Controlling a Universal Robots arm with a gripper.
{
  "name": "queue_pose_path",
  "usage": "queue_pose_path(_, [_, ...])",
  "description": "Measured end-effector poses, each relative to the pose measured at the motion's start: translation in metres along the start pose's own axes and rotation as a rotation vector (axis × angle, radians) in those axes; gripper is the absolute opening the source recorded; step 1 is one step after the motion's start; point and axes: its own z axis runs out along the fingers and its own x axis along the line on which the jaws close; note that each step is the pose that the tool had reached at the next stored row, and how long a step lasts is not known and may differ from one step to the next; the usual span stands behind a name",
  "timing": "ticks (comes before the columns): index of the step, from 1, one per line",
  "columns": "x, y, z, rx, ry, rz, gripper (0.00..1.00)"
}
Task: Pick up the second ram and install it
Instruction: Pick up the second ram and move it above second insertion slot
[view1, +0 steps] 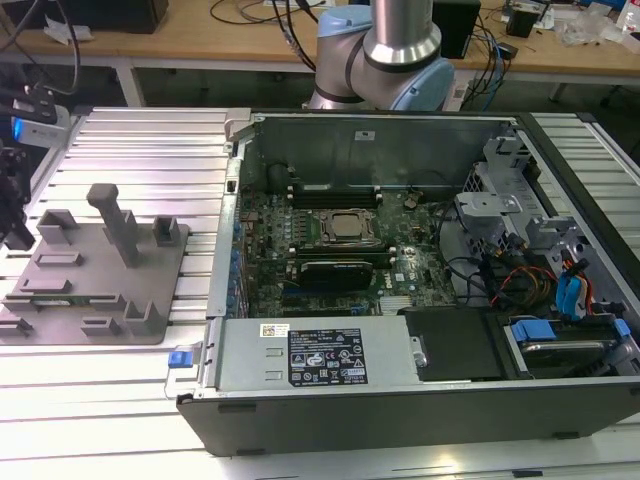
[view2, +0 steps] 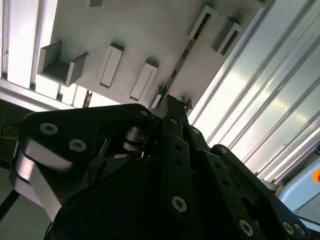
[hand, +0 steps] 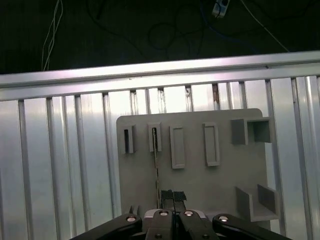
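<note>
Where the tool (hand: 173, 196) hangs low over the grey holder plate (hand: 200, 185), it looks pressed together, with barely a seam between its two dark pads (hand: 167, 195) and nothing visibly pinched. Just beneath it runs the second ram (hand: 156, 165), seen edge-on as a thin dark line (the second wrist view shows it the same way, reaching right up to the tool's tip). Whether the two touch I cannot tell. The ram's far end sits in one narrow raised pocket of the plate, with other pockets in a row alongside. The plate lies on the ribbed aluminium tabletop (hand: 60, 165). Toward the exterior view's right of the plate, the open computer case (view1: 380, 140) stands on that tabletop, with the arm's base (view1: 400, 40) behind it.
</note>
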Motion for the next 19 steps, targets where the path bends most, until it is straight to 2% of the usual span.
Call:
queue_pose_path(5, [0.0001, -0.0002, 0.0038, 0.0001, 0.0000, 0.000, 0.08])
queue_pose_path(19, [0.0004, -0.0009, 0.0216, 0.0001, 0.0000, 0.000, 0.08])
